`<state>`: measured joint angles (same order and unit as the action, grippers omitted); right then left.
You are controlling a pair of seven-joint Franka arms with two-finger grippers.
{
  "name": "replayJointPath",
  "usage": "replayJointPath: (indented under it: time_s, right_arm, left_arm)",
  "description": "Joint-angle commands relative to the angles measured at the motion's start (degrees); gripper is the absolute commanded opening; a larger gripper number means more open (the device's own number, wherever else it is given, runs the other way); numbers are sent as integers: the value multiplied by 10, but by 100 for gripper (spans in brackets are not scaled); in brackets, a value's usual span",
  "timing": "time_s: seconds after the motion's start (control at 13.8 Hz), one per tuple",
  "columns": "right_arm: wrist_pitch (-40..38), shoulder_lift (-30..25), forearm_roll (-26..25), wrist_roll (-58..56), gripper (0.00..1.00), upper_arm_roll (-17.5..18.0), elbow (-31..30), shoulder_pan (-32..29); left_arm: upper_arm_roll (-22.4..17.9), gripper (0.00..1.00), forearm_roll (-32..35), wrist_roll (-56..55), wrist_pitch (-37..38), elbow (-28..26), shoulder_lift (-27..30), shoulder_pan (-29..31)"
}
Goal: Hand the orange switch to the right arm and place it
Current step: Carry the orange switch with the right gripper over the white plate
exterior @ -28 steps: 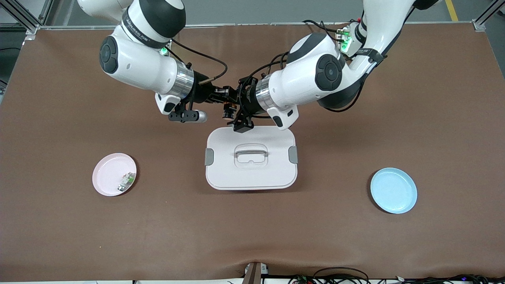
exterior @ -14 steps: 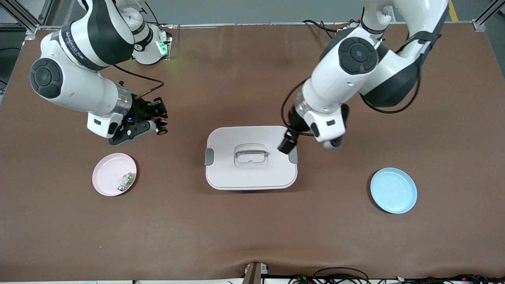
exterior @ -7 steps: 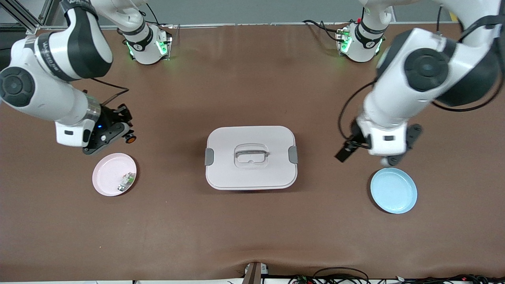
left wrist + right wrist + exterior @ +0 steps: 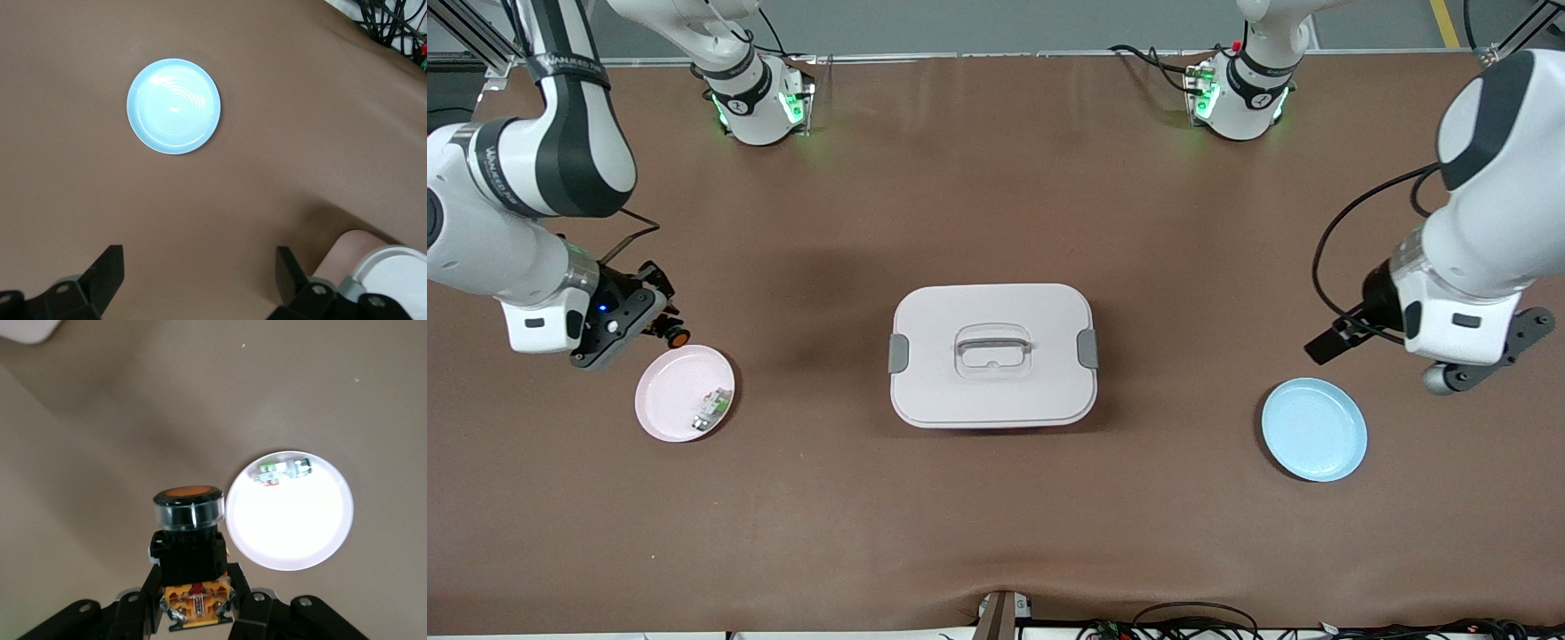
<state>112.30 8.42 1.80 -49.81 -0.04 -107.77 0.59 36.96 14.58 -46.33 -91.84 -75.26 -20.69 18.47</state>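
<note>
The right gripper (image 4: 660,325) hangs over the brown table (image 4: 996,498) at the right arm's end, its fingers closed on the orange switch (image 4: 675,336) — the black body is pinched between the two fingers, and the orange cap points out away from the claw. In the right wrist view the switch (image 4: 189,540) fills the space between the fingers (image 4: 143,603), with orange parts showing at its base. Just beside this claw, and nearer to the front camera, sits a pink plate (image 4: 667,404); the switch is in the air close to the plate's rim, not over its middle. A small white-and-green part (image 4: 711,407) lies in the plate, near the rim.

The left gripper (image 4: 200,273) is over bare table at the left arm's end, its fingers spread wide with nothing between them. A blue plate (image 4: 1313,429) lies near this claw, nearer to the front camera — in the left wrist view the plate (image 4: 173,106) shows whole.

Between the two claws, at the middle of the table, rests a white box (image 4: 992,356) with a closed lid and grey side latches.
</note>
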Motion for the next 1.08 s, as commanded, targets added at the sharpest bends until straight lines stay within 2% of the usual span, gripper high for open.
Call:
replayJointPath:
  time_s: [0.0,0.07,0.22,0.36,0.58,0.87,1.01]
  right_arm:
    - [49,2,-35,-38,0,10,-23,-22]
    - [66,5,-47,-46,0,10,-31,-26]
    - [88,17,-51,-69,0,10,-37,-37]
    - [120,36,-51,-97,0,10,-37,-53]
    - [169,70,-51,-151,0,10,-37,-73]
    - [191,102,-51,-166,0,10,-36,-82]
    - [209,116,-51,-166,0,10,-36,-86]
  left_arm:
    - [6,100,-1,75,21,-16,34,26]
    - [1,100,-2,104,30,-16,40,24]
    - [-34,100,-3,141,37,-33,71,2]
    - [-97,100,-28,195,42,-55,110,-36]
    - [-216,100,-66,285,42,-91,155,-118]
    - [-332,100,-105,322,46,-144,208,-218]
    - [-346,100,-111,355,46,-164,232,-229]
